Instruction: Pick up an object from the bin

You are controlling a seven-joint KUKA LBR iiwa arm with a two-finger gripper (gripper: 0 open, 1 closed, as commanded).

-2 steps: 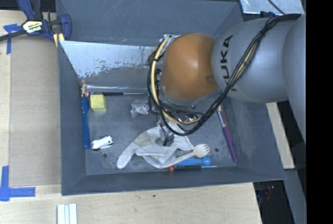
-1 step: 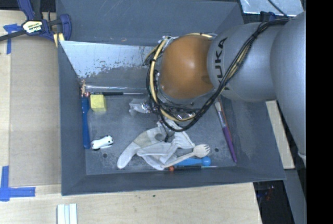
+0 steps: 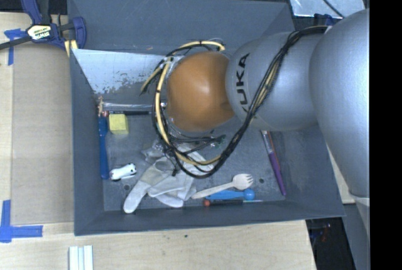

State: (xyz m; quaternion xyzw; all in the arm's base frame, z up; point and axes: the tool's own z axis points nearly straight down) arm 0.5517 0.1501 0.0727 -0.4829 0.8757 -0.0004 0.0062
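One relation governs my next move: crumpled white cloth (image 3: 164, 186) lies just view-below my orange wrist cover (image 3: 196, 91), near bin (image 3: 86, 156) front wall, long axis low-left to upper-right. Wooden spoon (image 3: 223, 187) just right of it. Claw state: cannot tell.

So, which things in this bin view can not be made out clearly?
- Whatever lies under the orange wrist cover: hidden by it and the cables.
- The purple pen: upper end hidden by the arm.
- The small white thing beside the blue stick: too small to name.
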